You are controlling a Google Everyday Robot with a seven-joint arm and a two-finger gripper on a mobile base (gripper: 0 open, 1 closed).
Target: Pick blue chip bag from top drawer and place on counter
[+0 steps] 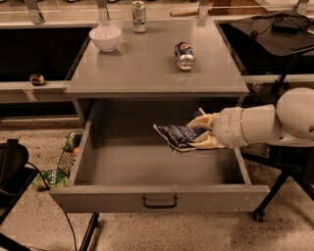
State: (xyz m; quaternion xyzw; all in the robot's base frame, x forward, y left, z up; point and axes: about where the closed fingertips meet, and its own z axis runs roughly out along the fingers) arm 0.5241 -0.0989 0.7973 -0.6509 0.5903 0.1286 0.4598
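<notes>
Grasp achieved, placement outstanding: the tool, at the right, is clamped on the blue chip bag over the right half of the open top drawer, bag not yet on the worktop.

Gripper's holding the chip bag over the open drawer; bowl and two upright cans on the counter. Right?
Only the green can stands; the blue can lies on its side, per the camera view. Rest is right: gripper grips the chip bag over the open drawer, bowl on counter.
</notes>
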